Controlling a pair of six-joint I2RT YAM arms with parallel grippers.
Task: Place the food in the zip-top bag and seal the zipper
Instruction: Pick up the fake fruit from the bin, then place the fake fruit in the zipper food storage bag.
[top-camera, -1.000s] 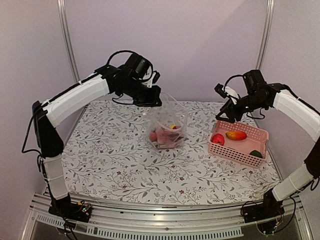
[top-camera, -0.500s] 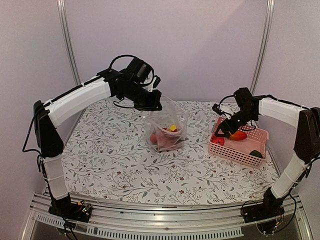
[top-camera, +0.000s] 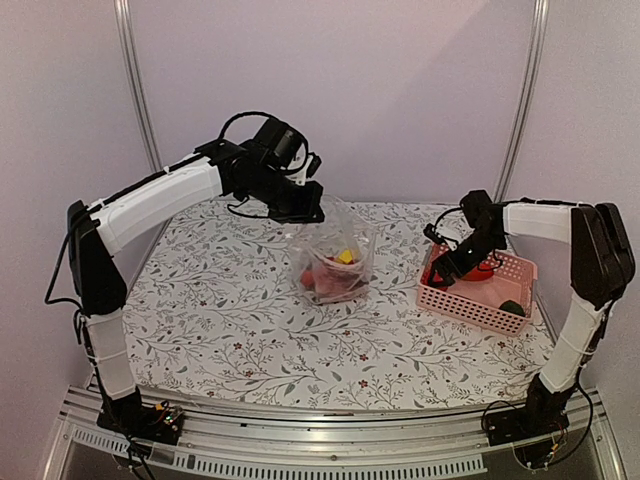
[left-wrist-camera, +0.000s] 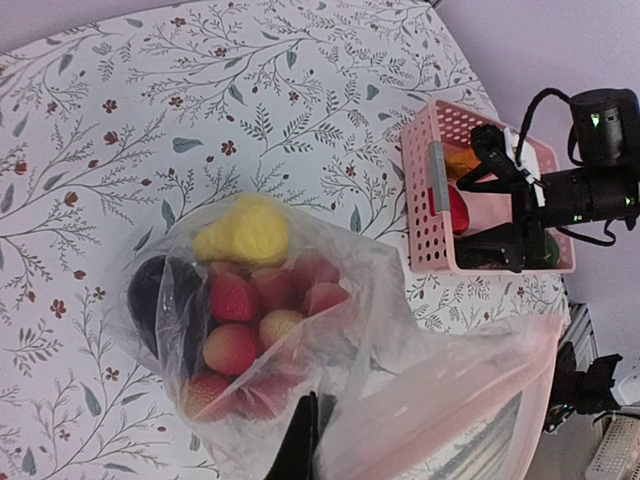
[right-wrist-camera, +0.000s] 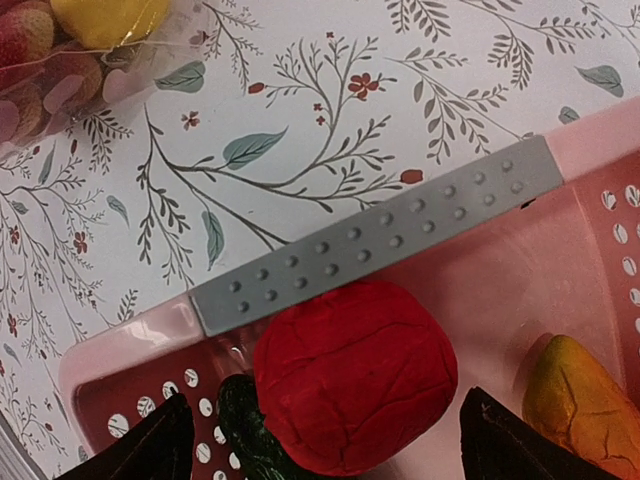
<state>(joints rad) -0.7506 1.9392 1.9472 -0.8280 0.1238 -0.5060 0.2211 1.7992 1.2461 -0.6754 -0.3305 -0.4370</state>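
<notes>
We see the clear crinkly plastic bag (top-camera: 335, 250) at the middle of the floral-print worktop (top-camera: 220, 320), its upper edge clamped in the left arm's fingers (left-wrist-camera: 300, 445). Inside it lie a yellow lemon-like toy (left-wrist-camera: 243, 232), a dark purple toy eggplant (left-wrist-camera: 150, 295) and several red pieces (left-wrist-camera: 232, 298). The right arm's fingers (right-wrist-camera: 380, 250) are spread apart inside the pink lattice basket (top-camera: 478, 311), one grey pad just beside a round red toy fruit (right-wrist-camera: 355, 375). An orange-yellow piece (right-wrist-camera: 585, 405) lies near it.

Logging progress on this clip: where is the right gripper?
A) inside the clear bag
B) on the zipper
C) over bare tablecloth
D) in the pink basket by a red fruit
D: the right gripper sits in the pink basket, a red fruit between its open fingers.
</notes>
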